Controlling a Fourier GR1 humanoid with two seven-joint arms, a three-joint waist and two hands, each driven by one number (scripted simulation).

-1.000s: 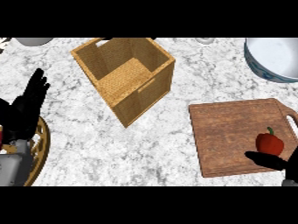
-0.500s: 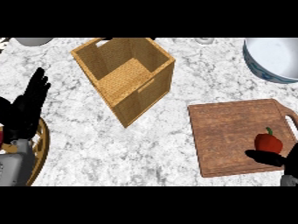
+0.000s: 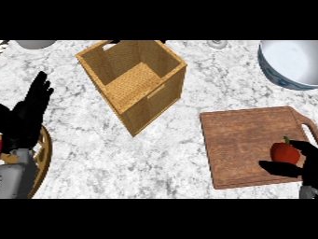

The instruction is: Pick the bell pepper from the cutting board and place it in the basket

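1. One pepper (image 3: 283, 152) sits on the board (image 3: 247, 140), right side.
2. Right robot hand (image 3: 313, 165) curls round it.
3. Left robot hand (image 3: 20, 119) rests open, far left.
4. Basket (image 3: 154, 100) stands well apart.

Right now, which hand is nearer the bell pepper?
Right. The right hand curls round the bell pepper on the cutting board; the left hand rests open at the view's left edge, beyond the basket.

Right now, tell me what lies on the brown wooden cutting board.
A red bell pepper near the board's right edge, the black right hand curled round it. The hand hides the pepper's underside.
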